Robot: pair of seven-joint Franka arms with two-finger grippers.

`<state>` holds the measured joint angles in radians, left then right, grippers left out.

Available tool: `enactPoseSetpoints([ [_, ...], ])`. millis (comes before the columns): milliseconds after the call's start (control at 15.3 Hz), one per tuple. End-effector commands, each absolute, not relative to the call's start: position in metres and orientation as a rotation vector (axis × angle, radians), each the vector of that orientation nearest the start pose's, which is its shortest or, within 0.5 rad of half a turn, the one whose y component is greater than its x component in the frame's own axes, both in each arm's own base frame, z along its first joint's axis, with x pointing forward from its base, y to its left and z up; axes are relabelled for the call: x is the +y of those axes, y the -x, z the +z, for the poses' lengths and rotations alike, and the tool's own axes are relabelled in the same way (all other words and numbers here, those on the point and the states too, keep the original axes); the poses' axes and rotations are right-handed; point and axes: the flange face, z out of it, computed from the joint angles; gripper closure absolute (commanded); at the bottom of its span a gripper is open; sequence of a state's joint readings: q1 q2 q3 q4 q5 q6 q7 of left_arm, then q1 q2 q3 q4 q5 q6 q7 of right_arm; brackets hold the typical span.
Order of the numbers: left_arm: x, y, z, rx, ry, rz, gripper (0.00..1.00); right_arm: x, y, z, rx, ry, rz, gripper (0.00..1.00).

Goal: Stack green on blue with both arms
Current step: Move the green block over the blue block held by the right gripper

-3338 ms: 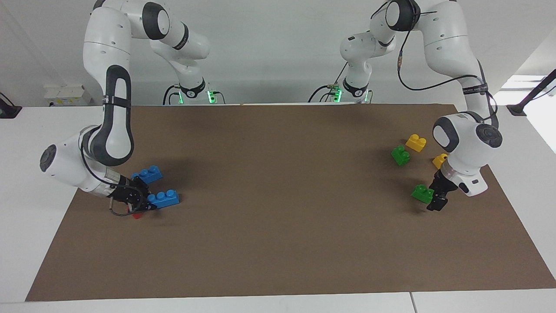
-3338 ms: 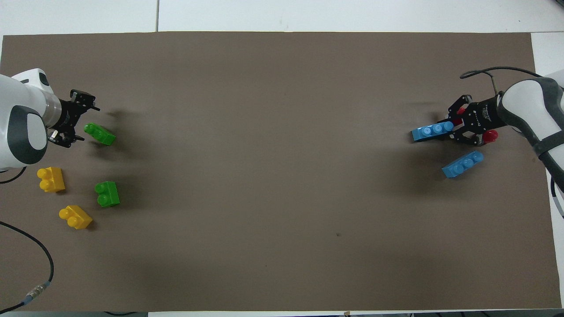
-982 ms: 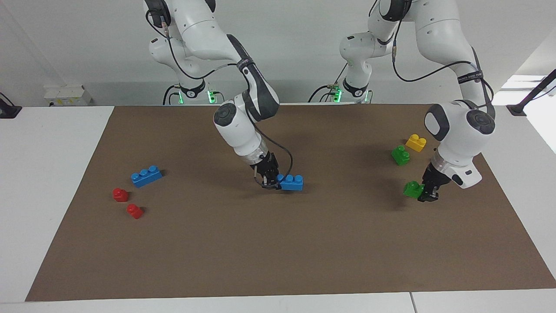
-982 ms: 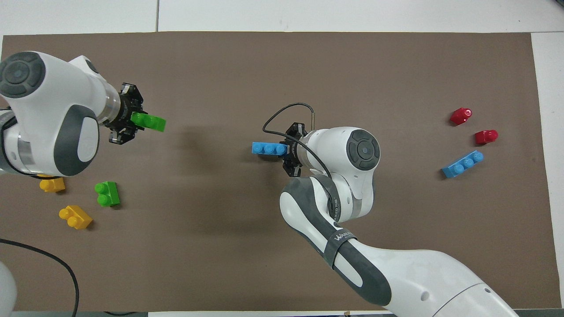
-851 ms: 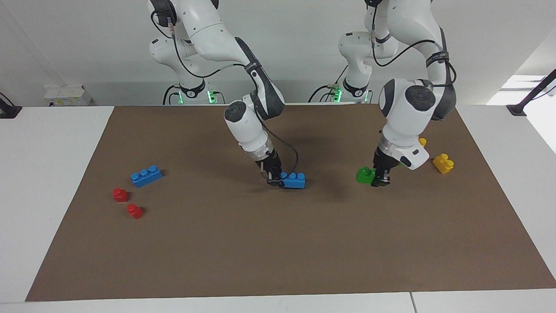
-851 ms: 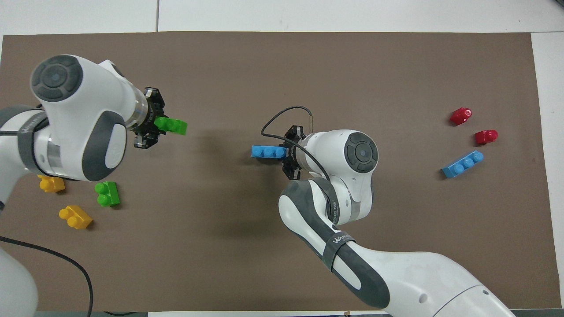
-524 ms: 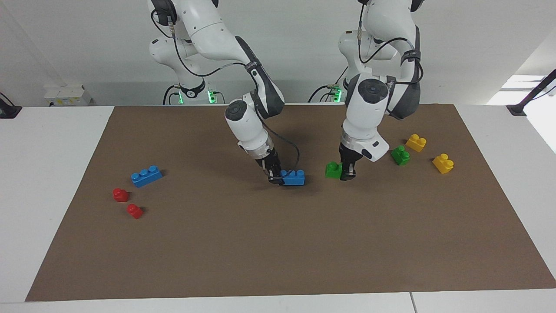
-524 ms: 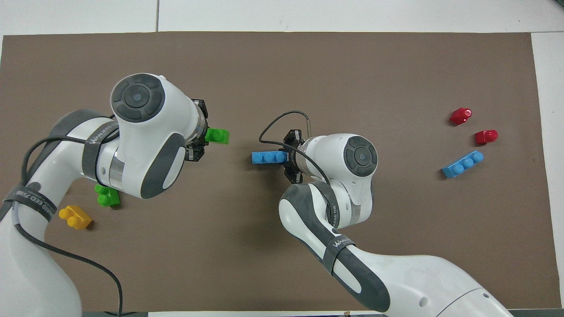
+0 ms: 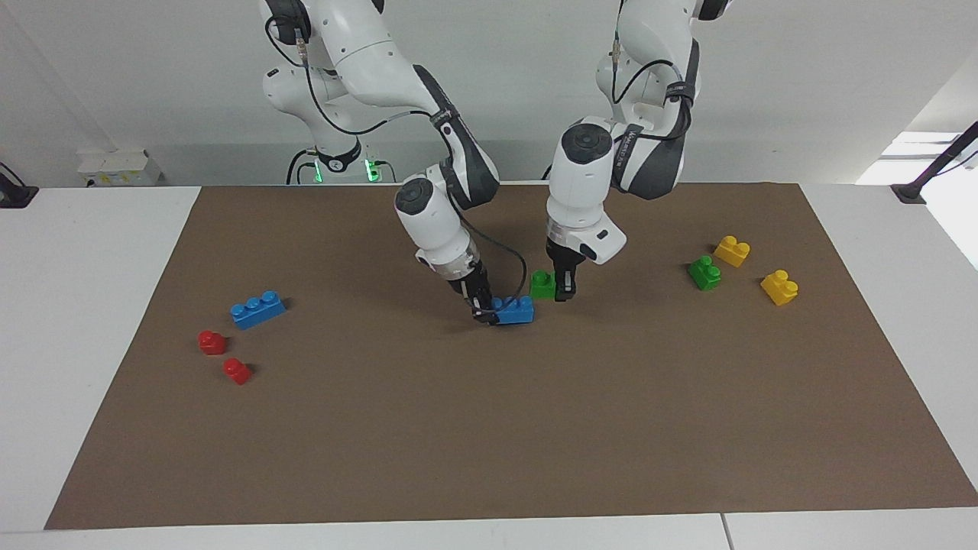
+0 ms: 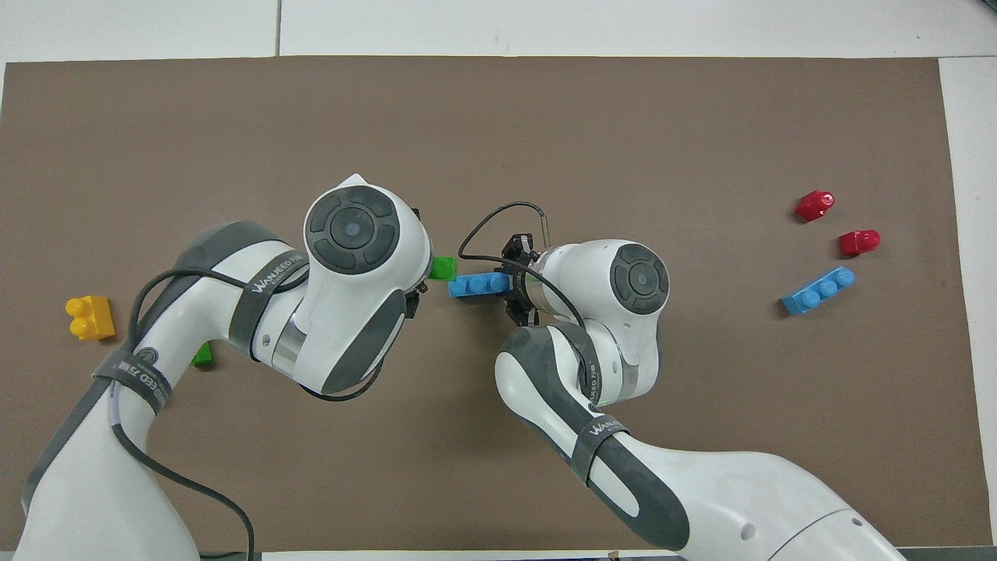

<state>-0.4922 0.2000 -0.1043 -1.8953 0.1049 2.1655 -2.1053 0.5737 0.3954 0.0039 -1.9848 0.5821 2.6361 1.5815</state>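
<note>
The green brick hangs in the left gripper, whose fingers are clamped together on it, up off the mat and just over the end of the blue brick that points toward the left arm's end of the table. From above, only a corner of that green brick peeks out from under the left arm's big white wrist, right beside the tip of the blue brick. Whether the two bricks are touching I cannot tell; in the facing view the green one sits a little higher and seems to meet the blue one's upper corner.

The blue brick is held by the right gripper, which is closed on the end pointing toward the right arm's end of the table, near the middle of the brown mat. It is held low, studs up and roughly level; whether it rests on the mat I cannot make out.

Farther out, toward the left arm's end, a second green brick lies on the mat with two yellow bricks close by it. Toward the right arm's end lies the other blue brick, and two small red bricks sit near it, a bit farther from the robots
</note>
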Motion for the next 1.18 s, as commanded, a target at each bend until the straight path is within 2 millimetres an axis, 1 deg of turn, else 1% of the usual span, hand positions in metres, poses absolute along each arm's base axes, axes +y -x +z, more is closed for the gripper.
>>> enactPoseSetpoints([
  [0,-0.336,-0.494,0.402,-2.194,2.370,-0.196,1.00,0.327,-0.533,0.282,1.829,2.037,0.269,1.00],
  [65,-0.337,-0.493,0.399,-2.208,2.369,-0.197,1.00,0.326,-0.533,0.281,1.825,2.040,0.270,1.00],
  [196,-0.346,-0.486,0.393,-2.199,2.391,-0.193,1.00,0.324,-0.533,0.280,1.826,2.040,0.271,1.00],
  [458,-0.354,-0.475,0.378,-2.239,2.375,-0.233,1.00,0.320,-0.533,0.270,1.843,2.045,0.277,1.00],
  [589,-0.360,-0.471,0.377,-2.240,2.372,-0.229,1.00,0.318,-0.534,0.267,1.850,2.045,0.278,1.00],
  [720,-0.367,-0.464,0.371,-2.246,2.359,-0.221,1.00,0.315,-0.535,0.265,1.858,2.040,0.278,1.00],
  [982,-0.366,-0.461,0.362,-2.258,2.358,-0.217,1.00,0.307,-0.539,0.265,1.863,2.036,0.272,1.00],
  [1047,-0.366,-0.460,0.358,-2.252,2.366,-0.227,1.00,0.306,-0.539,0.261,1.866,2.040,0.274,1.00],
  [1113,-0.367,-0.461,0.359,-2.267,2.363,-0.233,1.00,0.306,-0.539,0.257,1.871,2.043,0.277,1.00],
])
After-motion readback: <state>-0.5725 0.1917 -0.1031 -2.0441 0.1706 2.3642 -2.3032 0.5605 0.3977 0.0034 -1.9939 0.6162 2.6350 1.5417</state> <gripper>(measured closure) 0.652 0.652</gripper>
